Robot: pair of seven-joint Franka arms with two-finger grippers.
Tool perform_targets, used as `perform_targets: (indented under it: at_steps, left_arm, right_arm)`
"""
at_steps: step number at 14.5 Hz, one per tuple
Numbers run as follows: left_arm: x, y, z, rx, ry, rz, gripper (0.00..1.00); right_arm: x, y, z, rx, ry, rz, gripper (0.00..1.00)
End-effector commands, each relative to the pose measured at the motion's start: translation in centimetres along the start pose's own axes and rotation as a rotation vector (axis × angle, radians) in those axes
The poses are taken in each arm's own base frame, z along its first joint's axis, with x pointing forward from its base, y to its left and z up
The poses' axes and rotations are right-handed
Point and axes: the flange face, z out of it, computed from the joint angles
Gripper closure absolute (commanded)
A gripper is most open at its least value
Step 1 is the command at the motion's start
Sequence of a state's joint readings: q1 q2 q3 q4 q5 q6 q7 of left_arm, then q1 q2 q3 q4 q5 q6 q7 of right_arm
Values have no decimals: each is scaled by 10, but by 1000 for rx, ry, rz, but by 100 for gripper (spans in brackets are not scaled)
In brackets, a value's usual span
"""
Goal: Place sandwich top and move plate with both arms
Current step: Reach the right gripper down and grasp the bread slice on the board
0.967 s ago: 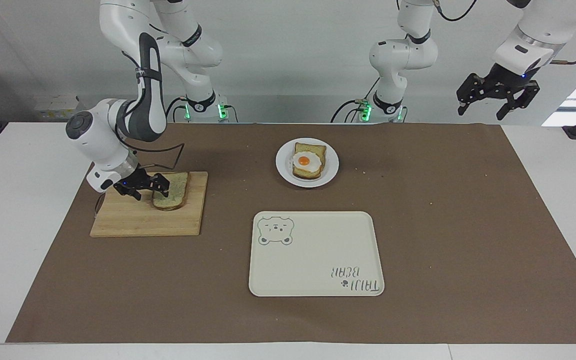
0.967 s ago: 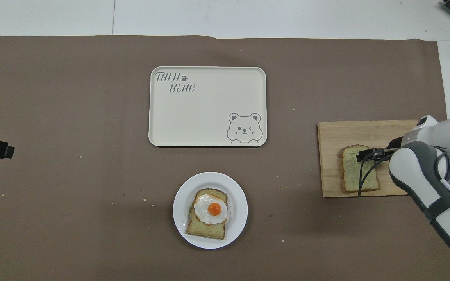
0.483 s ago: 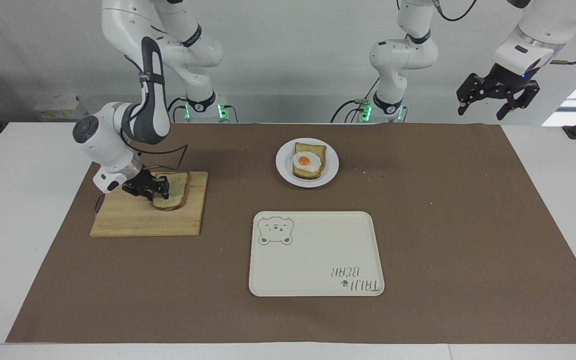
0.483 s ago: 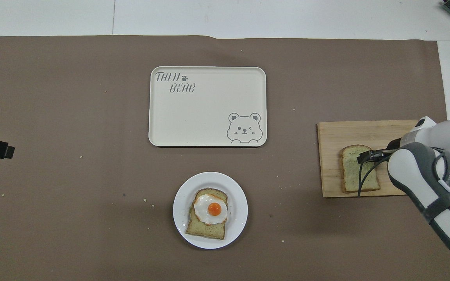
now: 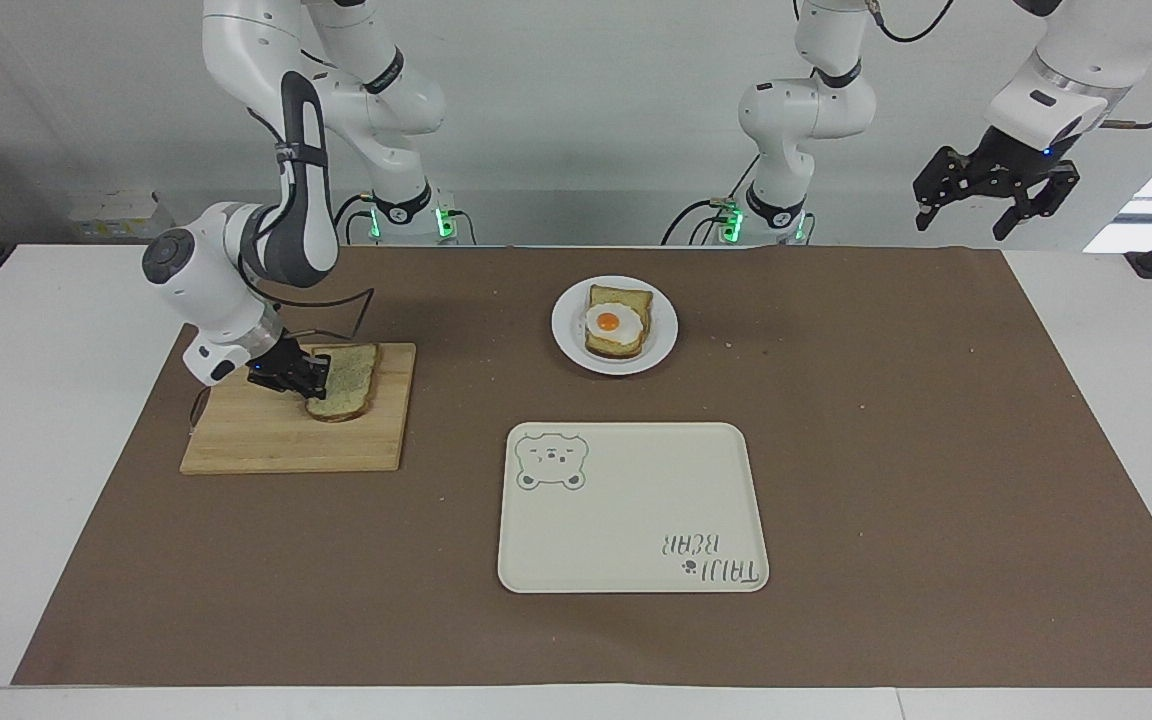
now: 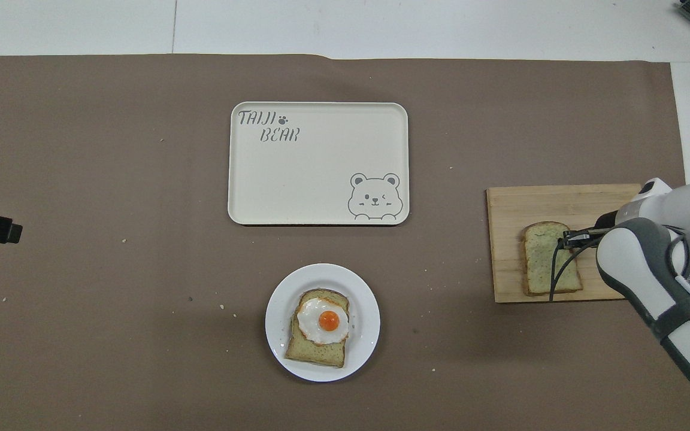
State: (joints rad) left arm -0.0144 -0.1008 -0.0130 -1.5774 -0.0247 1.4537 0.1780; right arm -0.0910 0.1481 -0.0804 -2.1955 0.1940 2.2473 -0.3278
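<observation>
The sandwich top point(image 5: 348, 382) point(image 6: 545, 263), a pale speckled slice with brown crust, lies on a wooden cutting board point(image 5: 276, 440) at the right arm's end of the table. My right gripper point(image 5: 308, 380) point(image 6: 564, 239) is down at the slice's edge nearest that end, shut on it. The small white plate point(image 5: 566, 335) point(image 6: 279, 335) stands mid-table close to the robots and carries a toast slice with a fried egg point(image 5: 616, 322). My left gripper point(image 5: 996, 190) hangs open, high over the left arm's end of the table, and waits.
A cream rectangular tray point(image 5: 626, 510) point(image 6: 321, 173) with a bear drawing lies farther from the robots than the plate. Brown paper covers the table. Crumbs are scattered over it.
The right gripper's fingers have closed on the slice's edge and its wrist has shifted slightly. The slice, plate and left arm have stayed put.
</observation>
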Motion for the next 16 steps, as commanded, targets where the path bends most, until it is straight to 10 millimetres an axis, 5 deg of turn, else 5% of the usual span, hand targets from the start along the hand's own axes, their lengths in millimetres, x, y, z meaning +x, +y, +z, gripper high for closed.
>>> perform_targets:
  at_steps: [1,5,16]
  left_arm:
    - [-4,-1,-2,-1,13,-12,0]
    - [-4,-1,-2,-1,13,-12,0]
    - [-4,-1,-2,-1,13,-12,0]
  right_arm:
    - [2,-3,5,16,14,10,100]
    - [6,-3,3,14,20,-9,100]
    - [32,-28,-91,66,-69,-83,100]
